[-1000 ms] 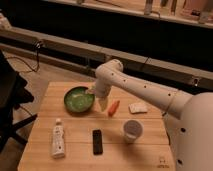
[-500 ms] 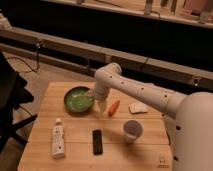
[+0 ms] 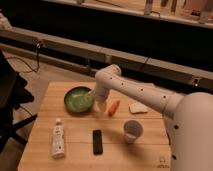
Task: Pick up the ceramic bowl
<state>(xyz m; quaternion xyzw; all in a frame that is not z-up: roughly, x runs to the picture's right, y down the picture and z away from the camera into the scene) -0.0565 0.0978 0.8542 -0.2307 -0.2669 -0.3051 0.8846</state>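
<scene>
A pale wooden desk stands in a dim room, with long dark ledges running behind it and a black chair at its left. The white arm reaches in from the right, bends at the elbow and drops to the green ceramic bowl at far left. Its end effector sits spread at the bowl's right rim. Just right lies a carrot, then a white pad. Nearer stand a white bottle, a white cup and a black remote.
</scene>
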